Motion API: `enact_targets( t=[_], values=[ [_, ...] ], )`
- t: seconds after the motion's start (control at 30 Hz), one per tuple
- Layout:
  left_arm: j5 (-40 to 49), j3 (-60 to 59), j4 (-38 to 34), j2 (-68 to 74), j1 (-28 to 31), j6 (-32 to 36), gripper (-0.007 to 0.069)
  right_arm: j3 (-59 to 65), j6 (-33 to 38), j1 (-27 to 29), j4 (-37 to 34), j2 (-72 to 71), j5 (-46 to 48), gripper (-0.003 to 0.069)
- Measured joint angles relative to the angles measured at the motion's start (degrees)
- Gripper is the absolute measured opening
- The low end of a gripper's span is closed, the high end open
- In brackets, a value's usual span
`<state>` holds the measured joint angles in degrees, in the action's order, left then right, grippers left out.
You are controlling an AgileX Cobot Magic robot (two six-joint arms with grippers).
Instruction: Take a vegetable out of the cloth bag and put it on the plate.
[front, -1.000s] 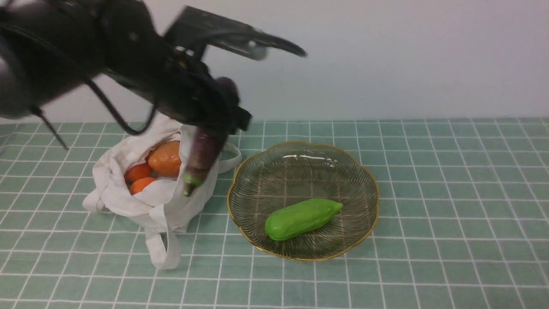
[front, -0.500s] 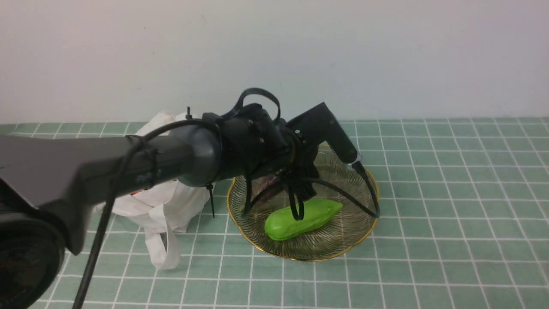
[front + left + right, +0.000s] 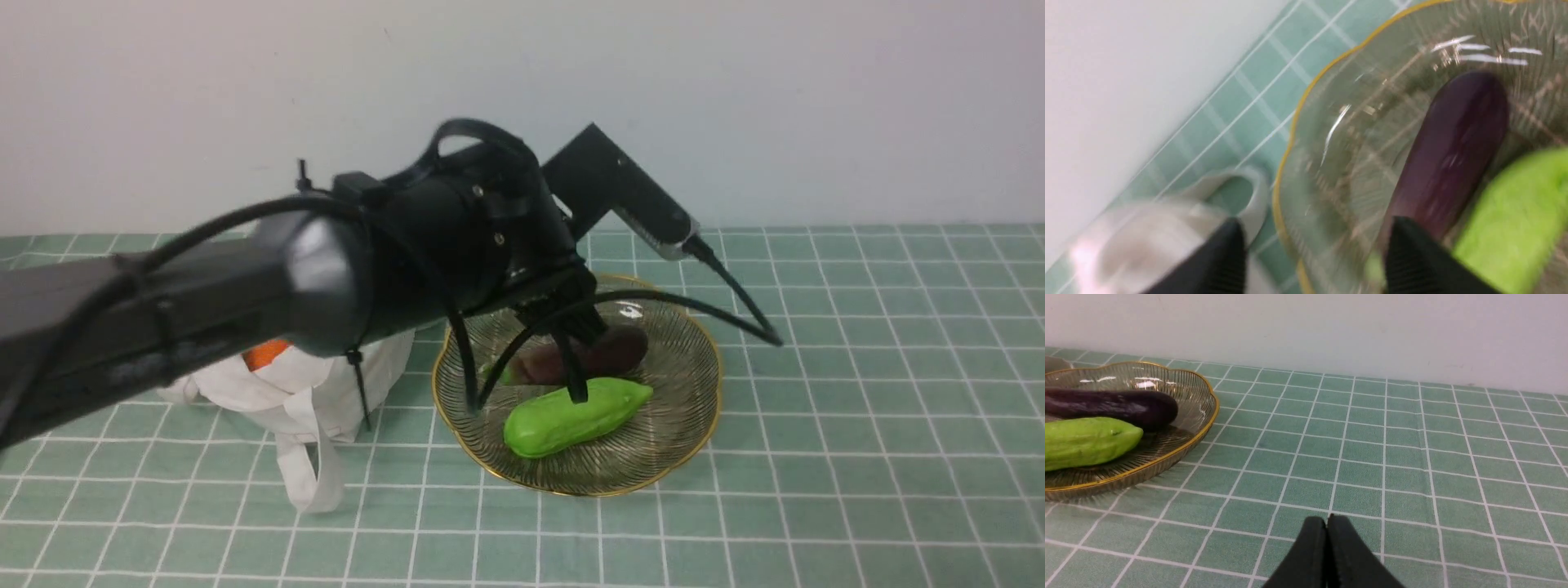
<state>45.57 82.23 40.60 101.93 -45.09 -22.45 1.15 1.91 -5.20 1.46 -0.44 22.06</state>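
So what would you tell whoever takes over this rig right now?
Left gripper: open, holding nothing, over the bag-side rim of the plate.
Right gripper: shut, empty, over the tablecloth, apart from the plate.
The purple eggplant lies on the plate beside the green vegetable. The cloth bag shows an orange vegetable inside.
Done: vegetable out and placed. Left: probably only retracting the left arm.

Eggplant [image 3: 618, 349] lies behind cucumber [image 3: 571, 416] on the plate [image 3: 682, 392], right of the cloth bag [image 3: 302, 392].
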Motion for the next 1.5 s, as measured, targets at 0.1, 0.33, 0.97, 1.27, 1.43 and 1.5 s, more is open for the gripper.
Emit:
enact_targets(
  t=[0.1, 0.33, 0.97, 1.27, 1.43, 1.5],
  values=[
    [13.2, 0.0, -0.8, -6.4, -3.1, -0.4, 0.0104, 0.0, 0.0, 0.0, 0.0, 0.0, 0.0, -0.0015],
    [24.3, -3.5, -11.3, -22.7, -5.0, -0.3, 0.0002, 0.0, 0.0, 0.0, 0.0, 0.0, 0.0, -0.0015],
    [-25.1, -57.4, -29.9, -75.2, -5.2, 0.6, 0.0002, 0.0, 0.0, 0.0, 0.0, 0.0, 0.0, -0.0015],
    [-25.4, -60.2, -30.0, -78.7, -5.2, 0.6, 0.0002, 0.0, 0.0, 0.0, 0.0, 0.0, 0.0, -0.0015],
    [-25.4, -60.6, -30.0, -78.7, -5.2, 1.3, 0.0002, 0.0, 0.0, 0.0, 0.0, 0.0, 0.0, -0.0015],
    [-25.4, -61.0, -30.0, -78.7, -5.0, 2.3, 0.0002, 0.0, 0.0, 0.0, 0.0, 0.0, 0.0, -0.0015]
  ],
)
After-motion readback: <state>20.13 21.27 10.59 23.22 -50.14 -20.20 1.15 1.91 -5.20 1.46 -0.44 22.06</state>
